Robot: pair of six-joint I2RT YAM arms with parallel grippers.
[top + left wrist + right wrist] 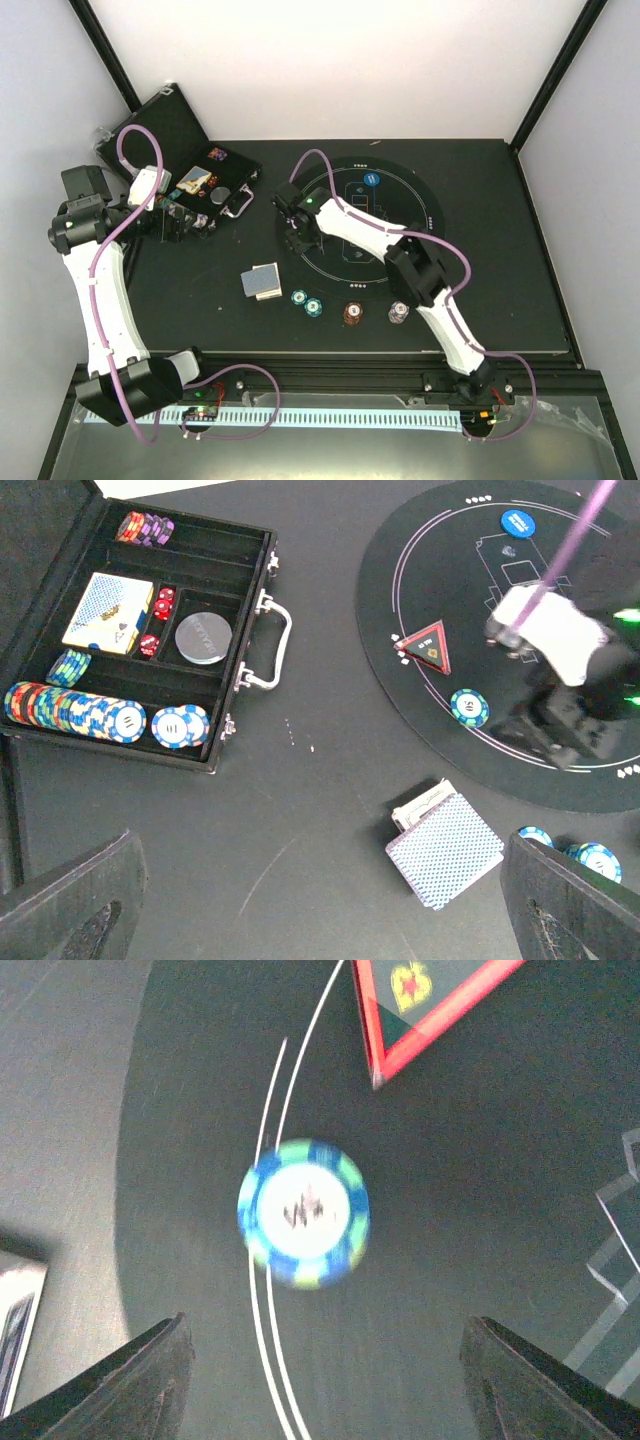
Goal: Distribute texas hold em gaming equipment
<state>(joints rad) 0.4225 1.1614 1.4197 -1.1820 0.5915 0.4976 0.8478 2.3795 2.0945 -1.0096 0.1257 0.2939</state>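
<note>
Lying on the white double line of the round black mat, a blue-and-green poker chip was blurred in the right wrist view, and its centre print was unreadable. The red triangle marker beyond it was cut off by the top edge. In the left wrist view the right arm was a smear hiding part of the mat.

The right gripper hung over the mat by the chip, with its fingers apart and holding nothing. Its arm reached forward and left across the mat. The left gripper stood wide apart and empty, its arm bent up beside the open black case.

Grey-blue-backed playing cards lay on the worktop near the mat's edge. Two teal chips, a brown-red chip and a white-grey chip sat in a row to their right. A blue disc lay on the mat's far side.
</note>
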